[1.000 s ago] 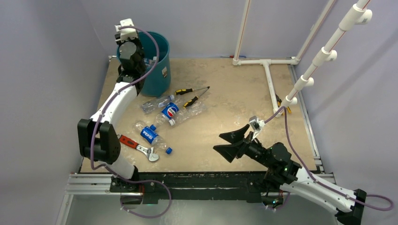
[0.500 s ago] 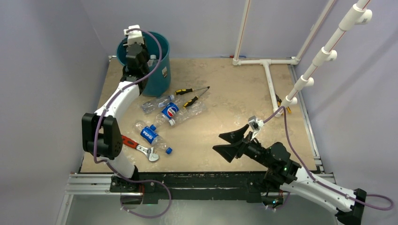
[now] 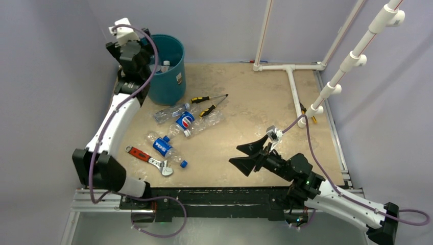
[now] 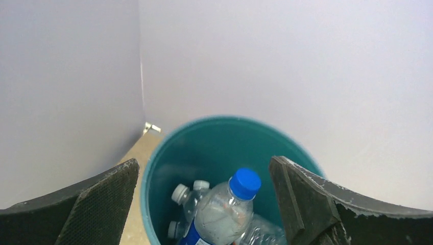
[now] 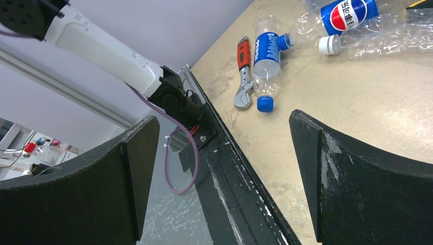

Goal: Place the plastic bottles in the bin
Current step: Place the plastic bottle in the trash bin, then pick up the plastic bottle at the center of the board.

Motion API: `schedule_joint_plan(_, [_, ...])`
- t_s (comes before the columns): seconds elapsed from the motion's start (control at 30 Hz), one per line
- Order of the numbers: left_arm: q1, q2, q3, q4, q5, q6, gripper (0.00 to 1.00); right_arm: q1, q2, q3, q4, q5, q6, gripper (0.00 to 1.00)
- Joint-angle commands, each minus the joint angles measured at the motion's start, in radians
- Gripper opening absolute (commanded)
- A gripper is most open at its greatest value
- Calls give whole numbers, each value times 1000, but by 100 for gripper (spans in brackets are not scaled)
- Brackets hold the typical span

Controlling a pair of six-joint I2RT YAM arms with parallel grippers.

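The bin (image 3: 169, 88) stands at the far left corner of the table (image 3: 255, 102), with several plastic bottles inside; one blue-capped bottle (image 4: 224, 206) stands upright among them. The left gripper (image 4: 204, 166) hangs above the bin's near-left rim, jaws wide apart and holding nothing. The right gripper (image 3: 236, 155) hovers well above the near middle of the table, jaws also spread and empty. A white pipe frame (image 3: 292, 81) lies at the far right. More plastic bottles (image 3: 185, 121) lie in a loose cluster near the bin. A red-handled wrench (image 3: 148, 157) lies just beside the nearest one (image 3: 163, 147), and two screwdrivers (image 3: 208, 98) lie just right of the farthest.
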Motion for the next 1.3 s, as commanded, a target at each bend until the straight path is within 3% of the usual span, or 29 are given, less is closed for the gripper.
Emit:
schedule_joint_plan(0.0, [0, -183, 26, 4, -1, -107, 99, 4, 21, 54, 56, 2, -25, 98])
schedule_joint_plan(0.23, [0, -467, -164, -223, 202, -335, 99, 4, 85, 47, 117, 12, -17, 98])
schedule_joint_plan(0.47, [0, -743, -464, -501, 249, -612, 99, 4, 232, 11, 213, 31, 11, 98])
schedule_joint_plan(0.6, [0, -865, -580, -601, 320, -694, 99, 4, 360, -2, 308, 3, 11, 97])
schedule_joint_plan(0.83, [0, -1037, -667, -699, 364, -728, 99, 18, 693, 67, 444, -95, -6, 93])
schedule_joint_plan(1.27, [-38, -1122, -727, -716, 328, -662, 99, 210, 1045, 291, 438, 137, -65, 91])
